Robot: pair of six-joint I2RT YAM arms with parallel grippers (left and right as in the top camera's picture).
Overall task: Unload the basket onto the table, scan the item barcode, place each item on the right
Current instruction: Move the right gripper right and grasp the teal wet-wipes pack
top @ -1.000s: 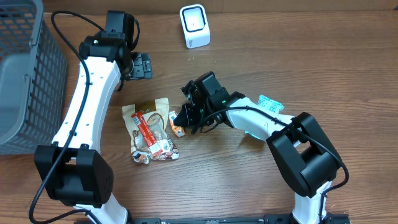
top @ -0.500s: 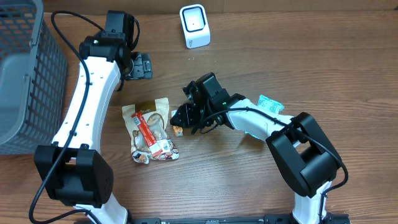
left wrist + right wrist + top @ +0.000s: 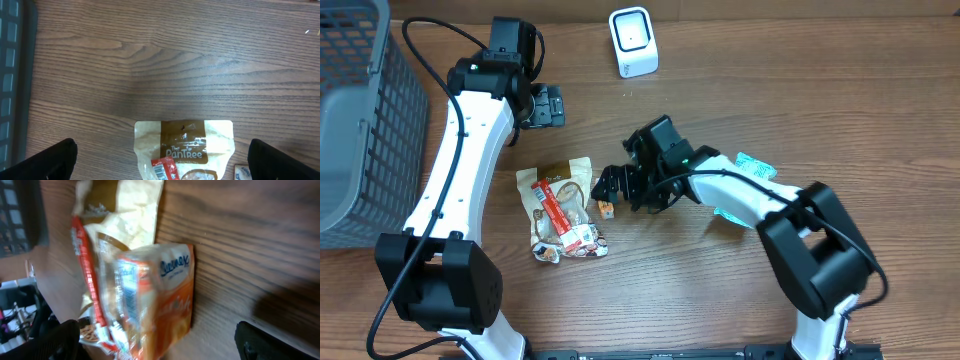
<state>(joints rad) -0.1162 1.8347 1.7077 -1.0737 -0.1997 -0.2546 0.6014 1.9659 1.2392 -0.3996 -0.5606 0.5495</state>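
The small orange box [image 3: 157,300] lies on the table [image 3: 880,120], just ahead of the right gripper [image 3: 157,330]. That gripper's fingers stand wide apart and hold nothing. The box's long side seems to point away from them. The left gripper [image 3: 548,106], spread wide too, is well apart. Only the overhead view shows the white scanner [image 3: 633,42].

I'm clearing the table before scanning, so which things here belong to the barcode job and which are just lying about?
For the job: small orange packet; white boxy barcode scanner.
Lying about: tan snack pouch; red wrapper; grey mesh basket; pale blue sachet.
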